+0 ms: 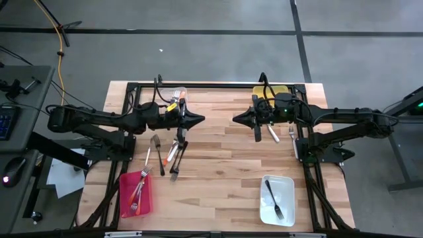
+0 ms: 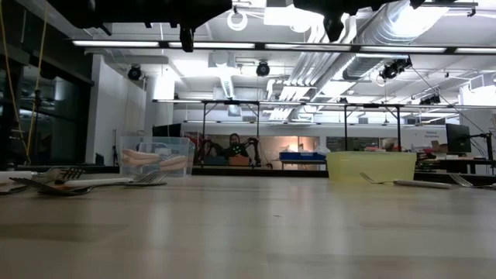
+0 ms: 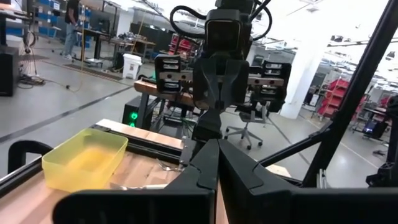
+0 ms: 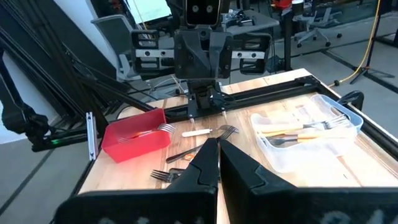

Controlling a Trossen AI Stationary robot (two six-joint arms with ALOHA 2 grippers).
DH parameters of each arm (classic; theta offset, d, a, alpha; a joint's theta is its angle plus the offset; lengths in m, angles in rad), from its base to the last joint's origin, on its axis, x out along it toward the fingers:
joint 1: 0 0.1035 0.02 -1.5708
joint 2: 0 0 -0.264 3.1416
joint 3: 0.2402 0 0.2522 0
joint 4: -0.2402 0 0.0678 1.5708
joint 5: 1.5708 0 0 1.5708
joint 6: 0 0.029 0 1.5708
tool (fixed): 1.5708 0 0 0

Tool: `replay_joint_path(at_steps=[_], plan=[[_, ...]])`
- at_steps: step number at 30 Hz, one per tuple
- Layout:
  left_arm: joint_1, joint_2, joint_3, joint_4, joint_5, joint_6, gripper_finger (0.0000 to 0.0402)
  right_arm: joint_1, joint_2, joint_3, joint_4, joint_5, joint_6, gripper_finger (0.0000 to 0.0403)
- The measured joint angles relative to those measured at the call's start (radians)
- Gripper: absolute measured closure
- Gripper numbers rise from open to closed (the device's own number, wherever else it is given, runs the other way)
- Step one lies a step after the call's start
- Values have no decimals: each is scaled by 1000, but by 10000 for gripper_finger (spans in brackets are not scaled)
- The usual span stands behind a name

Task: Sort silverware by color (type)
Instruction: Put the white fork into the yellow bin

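We see bare plank tabletop (image 1: 218,172) across the middle & front, between the red bin (image 1: 135,194) at front left and the white bin (image 1: 277,199) at front right; black frame rails run along the table's sides and back edge. Left gripper (image 1: 200,119) & right gripper (image 1: 236,119) hang tip to tip over the rear centre w/ a small gap between them, both clenched tight, nothing in either.

Loose silverware (image 1: 168,153) lies in a cluster just in front of the left gripper, thin forks w/ dark, white and orange handles. More pieces (image 1: 272,133) lie by the right arm. Red bin holds red-handled forks, white bin one dark fork (image 1: 273,199), clear bin (image 1: 177,93) at back left holds orange-handled ones, translucent yellow bin (image 1: 271,90) at back right.
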Motion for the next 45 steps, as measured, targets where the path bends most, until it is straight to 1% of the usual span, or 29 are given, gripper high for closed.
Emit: replay_joint_path(at_steps=[2, 4, 7, 12, 16, 19, 22, 26, 30, 34, 40, 42, 45], plan=[[0, 0, 0, 0, 0, -8, 401, -1, 0, 0, -2, 18, 27, 400], [0, 0, 0, -1, 0, -8, 401, -26, 0, 14, -68, 72, 103, 389], [0, 0, 0, -7, -14, -8, 401, -88, 0, 57, -275, 148, 162, 354], [0, 0, 0, -11, -33, -17, 401, -175, 0, 67, -633, 218, 238, 274], [0, 0, 0, -23, -44, -18, 401, -229, 0, -3, -812, 230, 248, 221], [0, 0, 0, -25, -45, -21, 401, -272, 0, -91, -824, 270, 323, 202], [0, 0, 0, -24, -45, -25, 401, -327, 4, -188, -789, 296, 389, 198], [0, 0, 0, -25, -59, -26, 401, -396, 40, -251, -733, 289, 400, 198], [0, 0, 0, -25, -63, -25, 401, -427, 118, -256, -689, 268, 360, 208], [0, 0, 0, -27, -63, -26, 401, -428, 206, -255, -639, 248, 331, 218], [0, 0, 0, -27, -63, -26, 401, -428, 305, -255, -643, 239, 296, 236], [0, 0, 0, -27, -65, -26, 401, -428, 325, -250, -638, 235, 296, 247], [0, 0, 0, -29, -67, -26, 401, -427, 347, -249, -638, 231, 286, 275]])
